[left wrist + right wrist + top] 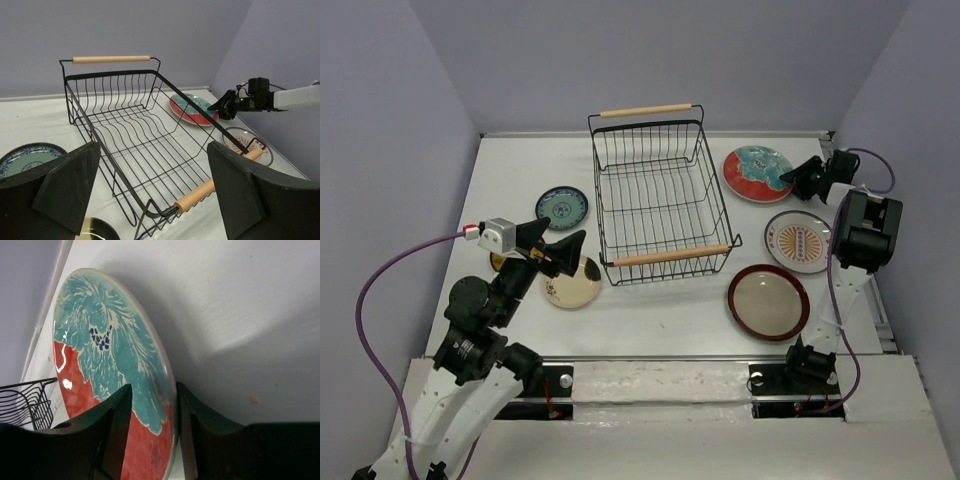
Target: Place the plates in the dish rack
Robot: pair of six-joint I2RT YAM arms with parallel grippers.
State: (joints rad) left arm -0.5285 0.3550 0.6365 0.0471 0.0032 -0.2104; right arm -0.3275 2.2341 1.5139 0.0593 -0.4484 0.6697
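The black wire dish rack (670, 255) stands mid-table with nothing in it; it also shows in the left wrist view (111, 59). My right gripper (790, 181) straddles the right rim of the red plate with teal floral (755, 172). In the right wrist view (154, 390) one finger lies on the plate's face (100, 340), the other outside the rim, still closing on it. My left gripper (556, 252) is open and empty (152, 146), above the cream plate (575, 285). The small teal-blue plate (562, 207) lies left of the rack. The yellow-brown plate (497, 263) is mostly hidden by the left arm.
The white-orange sunburst plate (798, 241) and the larger dark-red-rimmed plate (768, 301) lie right of the rack, near the right arm. The side walls stand close to the table's left and right edges.
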